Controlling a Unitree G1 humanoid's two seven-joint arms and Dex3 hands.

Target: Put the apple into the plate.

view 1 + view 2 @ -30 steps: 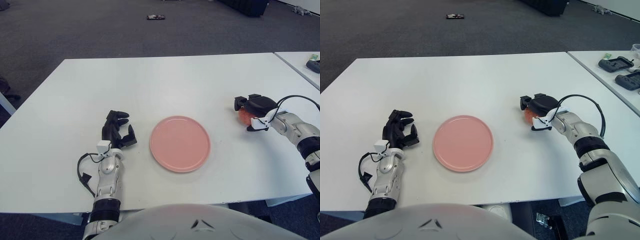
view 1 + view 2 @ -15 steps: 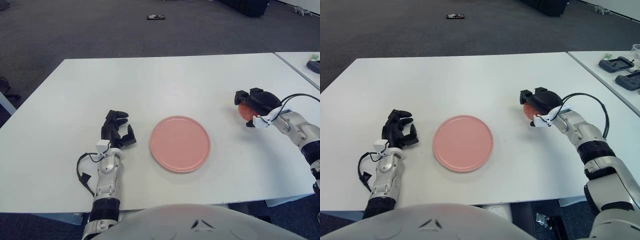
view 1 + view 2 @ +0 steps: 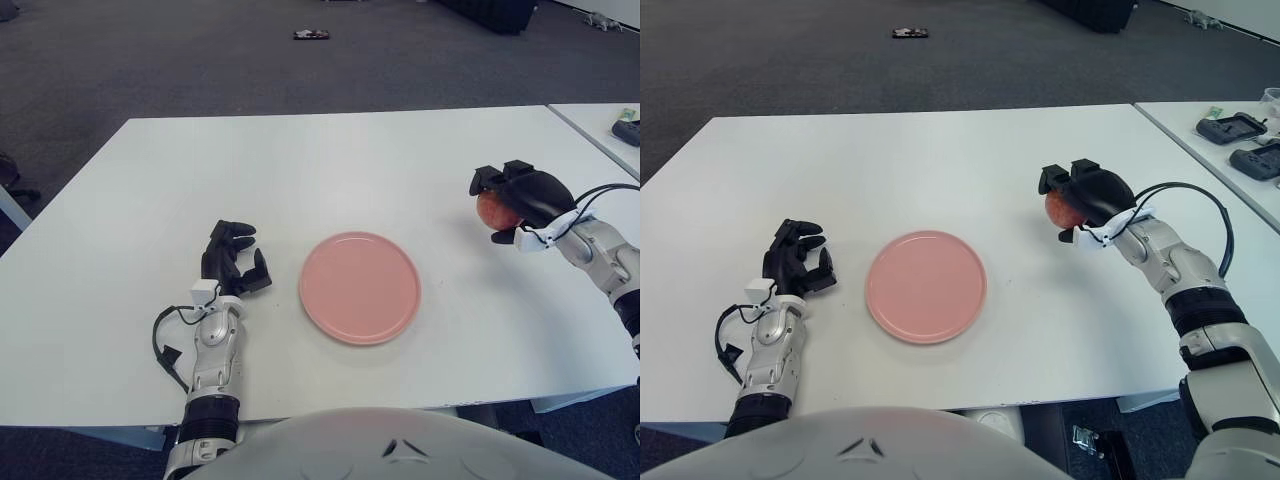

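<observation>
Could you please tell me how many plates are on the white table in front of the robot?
1. A round pink plate lies near the table's front edge, between the idle left hand on its left and the right hand, which holds the red apple on its right.

The table (image 3: 330, 170) at centre has a smooth, matt white top. The pink plate (image 3: 360, 287) looks smooth with a faint sheen. The apple (image 3: 493, 209) at right has glossy red skin. Dark rough carpet (image 3: 200, 60) fills the upper frame.

White table (image 3: 330, 170) — pink plate (image 3: 360, 287)
</observation>
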